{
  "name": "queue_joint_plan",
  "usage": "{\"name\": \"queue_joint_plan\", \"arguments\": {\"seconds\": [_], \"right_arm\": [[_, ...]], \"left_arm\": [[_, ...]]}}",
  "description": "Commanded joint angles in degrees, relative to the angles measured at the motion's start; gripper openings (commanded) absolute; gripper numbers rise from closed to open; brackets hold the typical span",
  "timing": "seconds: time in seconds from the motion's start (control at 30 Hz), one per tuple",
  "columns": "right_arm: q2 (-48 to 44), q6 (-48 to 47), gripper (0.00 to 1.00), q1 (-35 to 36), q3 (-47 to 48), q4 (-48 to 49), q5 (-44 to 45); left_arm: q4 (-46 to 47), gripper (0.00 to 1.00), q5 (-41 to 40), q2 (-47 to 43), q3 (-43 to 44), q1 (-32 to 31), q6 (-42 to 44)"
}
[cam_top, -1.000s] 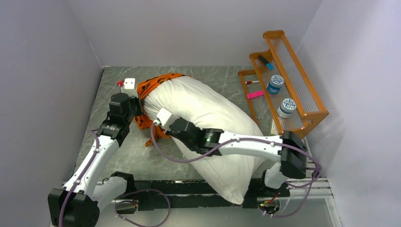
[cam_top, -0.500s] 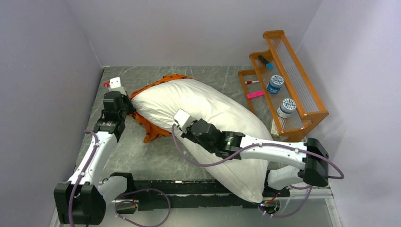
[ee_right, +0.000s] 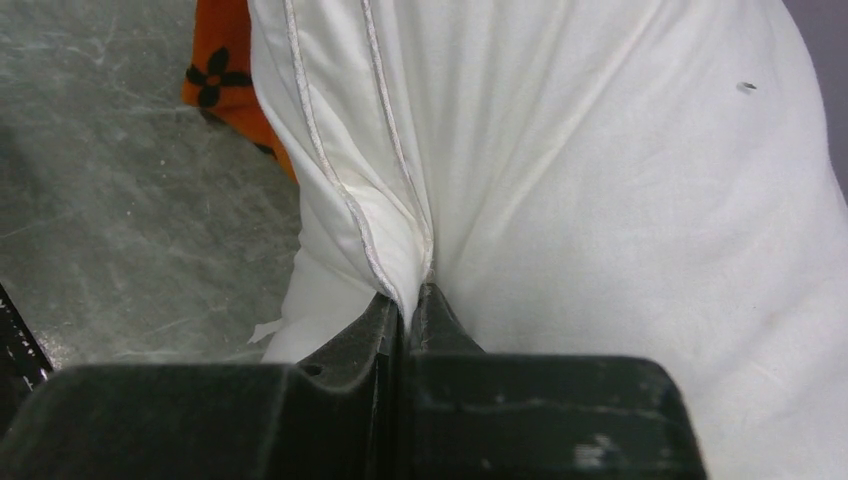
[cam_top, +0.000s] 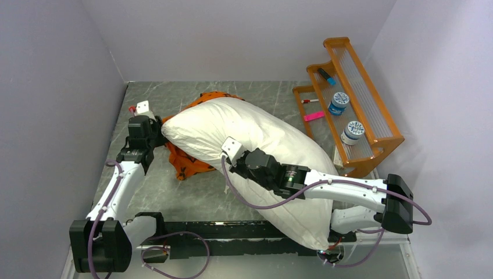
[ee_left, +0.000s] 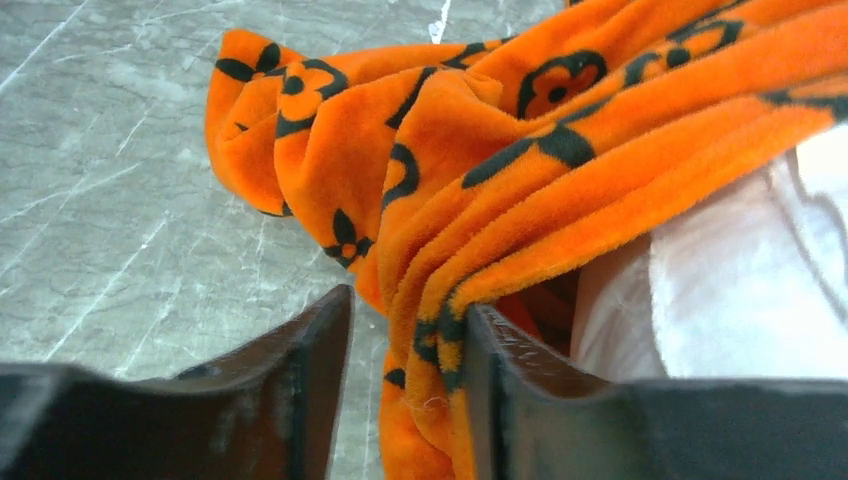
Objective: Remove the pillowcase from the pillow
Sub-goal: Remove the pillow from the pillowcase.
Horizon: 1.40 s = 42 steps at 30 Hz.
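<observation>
The white pillow [cam_top: 261,131] lies diagonally across the table, almost wholly bare. The orange pillowcase [cam_top: 187,164] with dark motifs is bunched at the pillow's far-left end, slumped on the table and partly under it. My left gripper [cam_top: 156,127] is at that end and stands open. In the left wrist view folds of the pillowcase [ee_left: 480,150] hang between the jaws of that gripper [ee_left: 408,330], resting against the right finger, with the pillow [ee_left: 740,280] behind. My right gripper [ee_right: 408,300] is shut on a piped seam of the pillow [ee_right: 600,180].
An orange wire rack [cam_top: 381,139] stands at the right with two white jars, a marker and a pink item. Pale grey walls close in the grey marble table [cam_top: 174,195] at the left, back and right. The pillow's near end overhangs the arm bases.
My left jaws have parted and released the pillowcase. The right arm drew the pillow toward the near right, baring more white. The orange fabric has sagged onto the table.
</observation>
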Motion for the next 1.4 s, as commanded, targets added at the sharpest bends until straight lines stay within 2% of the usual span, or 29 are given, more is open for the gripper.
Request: {"name": "queue_joint_plan", "arguments": {"seconds": [0.0, 0.17, 0.27, 0.4, 0.5, 0.73, 0.83, 0.93, 1.03, 1.2, 1.37], "right_arm": [[-2.88, 1.58, 0.00, -2.37, -0.15, -2.63, 2.01], [-2.36, 3.44, 0.00, -3.66, 2.90, 0.27, 0.26], [-1.39, 3.80, 0.00, -3.92, 4.54, 1.48, -0.73], [-1.73, 4.10, 0.00, -3.97, 5.23, 2.99, -1.44], [-2.56, 3.88, 0.00, -4.16, 4.71, 2.59, -2.26], [-3.87, 4.37, 0.00, -4.33, -0.74, -1.51, -6.58], [-4.81, 3.98, 0.00, -4.20, -3.06, -2.38, -8.99], [-5.40, 3.71, 0.00, -4.04, -4.74, -2.69, -13.10], [-5.60, 3.39, 0.00, -3.95, -5.71, -3.37, -15.41], [-5.70, 2.77, 0.00, -3.87, -6.37, -4.12, -16.75], [-5.44, 2.61, 0.00, -3.75, -5.88, -4.95, -17.18]], "left_arm": [[-1.88, 0.56, 4.67, -2.73, 0.17, 0.36, -0.84], [-2.98, 0.81, 9.33, -4.47, -3.49, 0.36, -2.66], [-2.36, 0.86, 13.11, -3.90, -5.74, 0.36, -4.03], [-1.44, 0.85, 13.33, -3.49, -7.61, 0.36, -5.16], [-4.13, 0.83, 9.27, -3.59, -5.89, 0.36, -4.17], [-11.91, 0.86, -5.69, -4.89, 8.37, 0.36, 4.86], [-11.61, 0.86, -9.56, -4.76, 11.93, 0.36, 7.16], [-10.08, 0.87, -9.44, -3.42, 15.22, 0.36, 7.75], [-8.00, 0.88, -3.40, -0.33, 19.30, 0.36, 8.70], [-5.92, 0.91, 14.93, 8.67, 25.97, 0.36, 9.97], [-0.29, 0.92, 31.14, 16.72, 27.08, 0.36, 8.02]]}}
